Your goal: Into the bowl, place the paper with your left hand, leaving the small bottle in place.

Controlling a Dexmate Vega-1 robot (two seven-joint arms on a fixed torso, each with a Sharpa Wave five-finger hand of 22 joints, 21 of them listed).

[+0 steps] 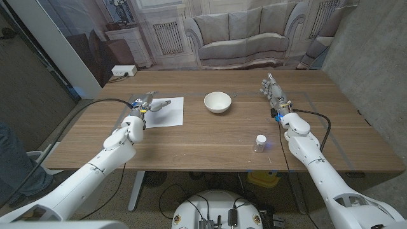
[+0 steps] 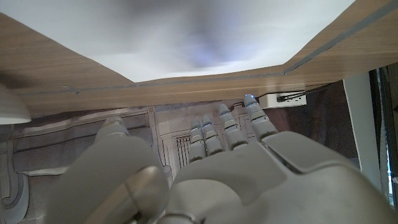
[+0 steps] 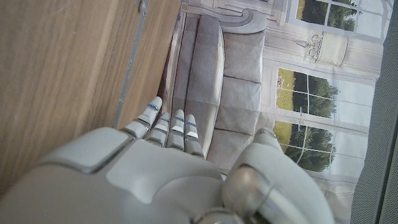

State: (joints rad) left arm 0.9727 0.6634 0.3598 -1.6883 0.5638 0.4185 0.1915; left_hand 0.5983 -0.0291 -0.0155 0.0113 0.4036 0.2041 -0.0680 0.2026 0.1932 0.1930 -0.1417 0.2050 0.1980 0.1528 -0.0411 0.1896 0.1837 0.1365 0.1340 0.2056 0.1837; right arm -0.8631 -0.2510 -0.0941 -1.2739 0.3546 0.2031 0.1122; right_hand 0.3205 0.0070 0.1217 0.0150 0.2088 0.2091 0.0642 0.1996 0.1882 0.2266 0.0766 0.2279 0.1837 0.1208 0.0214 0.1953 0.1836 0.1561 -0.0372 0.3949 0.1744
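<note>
A white sheet of paper (image 1: 166, 113) lies flat on the wooden table (image 1: 210, 137), left of the white bowl (image 1: 217, 102). My left hand (image 1: 146, 104) hovers at the paper's left edge, its fingers stretched over the sheet and holding nothing. In the left wrist view the left hand (image 2: 224, 168) shows straight fingers (image 2: 233, 127) apart from the thumb, with the paper (image 2: 186, 31) beyond them and the bowl's rim (image 2: 9, 106) at the edge. The small bottle (image 1: 260, 143) stands upright, front right of the bowl. My right hand (image 1: 275, 93) is raised, fingers extended, empty, well behind the bottle.
A black cable (image 1: 102, 105) trails from my left arm over the table's left edge. Another cable (image 1: 318, 121) loops by my right wrist. The right hand (image 3: 168, 168) is held above the table (image 3: 62, 74) surface. A sofa backdrop (image 1: 241, 35) hangs behind the table.
</note>
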